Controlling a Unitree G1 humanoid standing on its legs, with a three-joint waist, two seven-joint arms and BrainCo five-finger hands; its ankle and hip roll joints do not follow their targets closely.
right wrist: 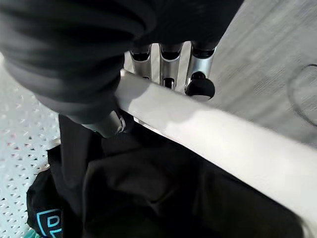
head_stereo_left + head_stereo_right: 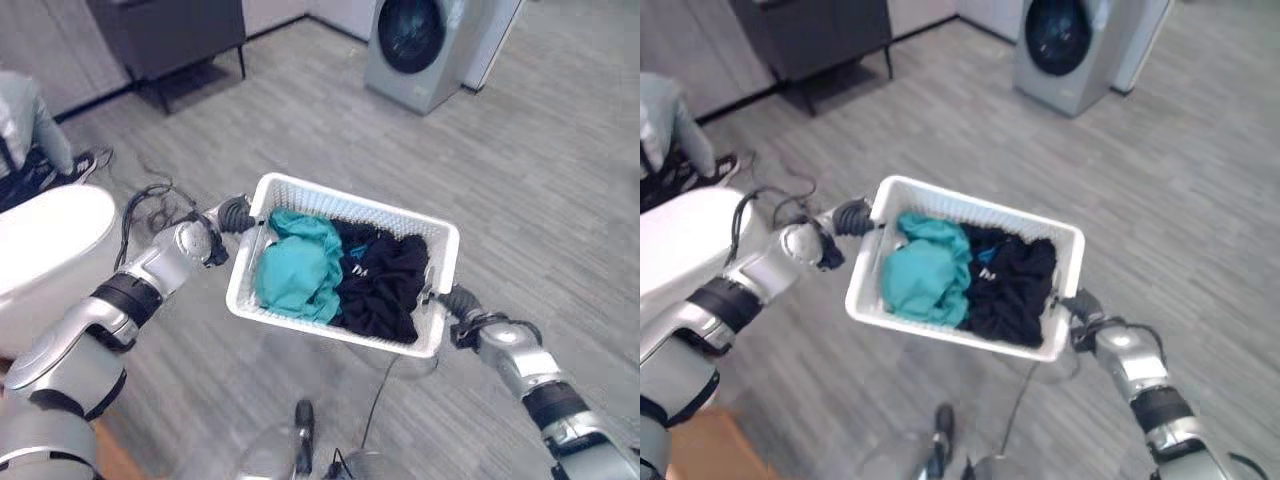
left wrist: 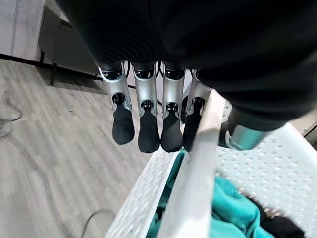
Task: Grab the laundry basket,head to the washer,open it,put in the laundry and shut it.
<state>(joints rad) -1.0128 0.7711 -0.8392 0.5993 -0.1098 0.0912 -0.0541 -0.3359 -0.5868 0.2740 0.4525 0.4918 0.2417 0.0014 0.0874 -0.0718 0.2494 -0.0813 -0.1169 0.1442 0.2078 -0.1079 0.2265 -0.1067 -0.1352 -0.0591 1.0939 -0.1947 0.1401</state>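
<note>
— Here, operator, where do you see the laundry basket?

— Lifted off the floor between both hands. Your left hand pinches its left rim, fingers outside the wall and thumb inside; your right hand curls round the opposite rim.

— And the contents?

— A teal garment lies toward the left hand, black clothes toward the right. The washer stands well beyond the basket, door shut.

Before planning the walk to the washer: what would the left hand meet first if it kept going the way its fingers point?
Probably bare floor; the left hand grips the basket rim, its fingers pointing down outside the wall.
</note>
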